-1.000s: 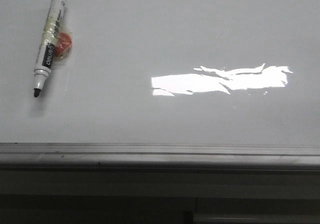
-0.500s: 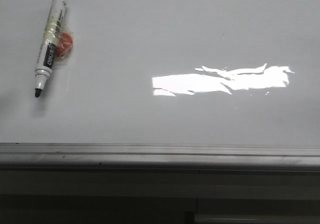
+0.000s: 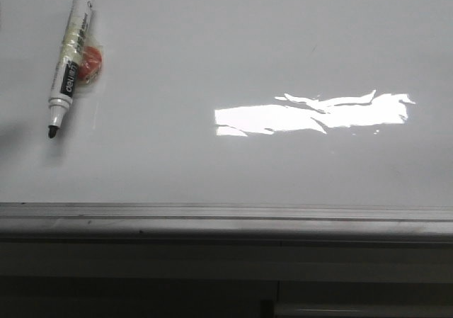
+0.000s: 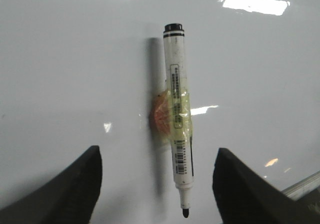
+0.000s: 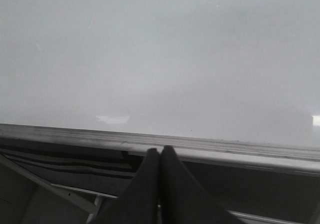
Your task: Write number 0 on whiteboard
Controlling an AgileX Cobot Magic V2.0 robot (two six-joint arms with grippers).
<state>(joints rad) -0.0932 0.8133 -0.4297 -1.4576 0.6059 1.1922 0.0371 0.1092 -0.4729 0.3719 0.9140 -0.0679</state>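
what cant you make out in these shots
- Small print on the marker: too small and blurred in the left wrist and front views.
- Orange thing taped to it: blurred by wrap, partly behind the barrel.
- Left gripper: fingers cut off by the frame edge.
- Whiteboard: glare whites out a patch in the front view.

The marker (image 4: 177, 121) lies on the whiteboard (image 4: 75, 74) ahead of the left gripper's (image 4: 157, 184) spread fingers (image 4: 75, 189), tip toward them
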